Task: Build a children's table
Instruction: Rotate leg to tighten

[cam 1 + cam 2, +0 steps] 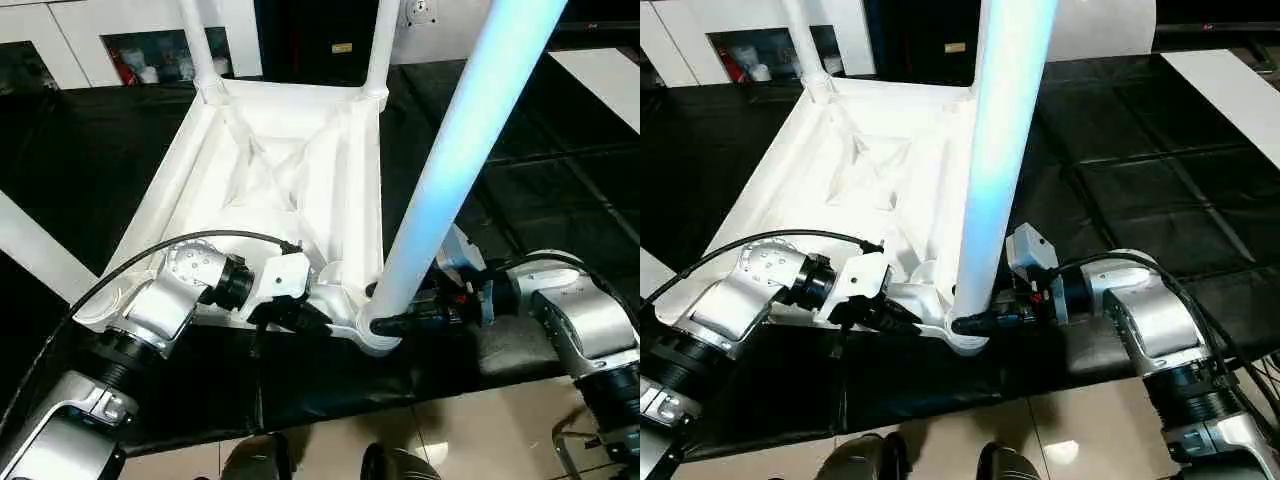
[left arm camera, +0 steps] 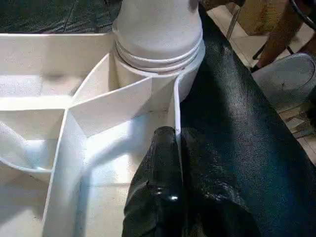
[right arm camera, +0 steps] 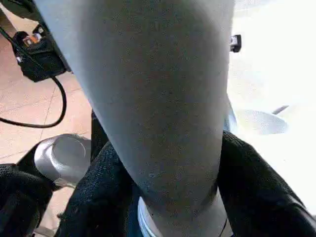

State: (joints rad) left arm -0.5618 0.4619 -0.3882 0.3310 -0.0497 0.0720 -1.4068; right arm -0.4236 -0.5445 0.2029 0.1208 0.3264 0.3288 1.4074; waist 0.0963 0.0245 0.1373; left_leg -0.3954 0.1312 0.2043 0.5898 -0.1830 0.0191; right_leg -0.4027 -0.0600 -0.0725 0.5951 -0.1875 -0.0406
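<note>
The left pincer [image 2: 176,148] is pinched tight on the thin rim wall of the upturned table top [image 1: 300,160], just short of the near corner socket [image 1: 372,335]. The right pincer [image 3: 163,168] has a black finger pressed on each side of the leg [image 1: 460,150] standing in that socket, low by its base

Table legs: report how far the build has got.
Done: the far-left leg, far-right leg and near-left leg stand in sockets on the upturned table top. In hand: the right end effector grips the near-right leg at its socket; the left end effector pinches the rim. Left: no corner is without a leg.
</note>
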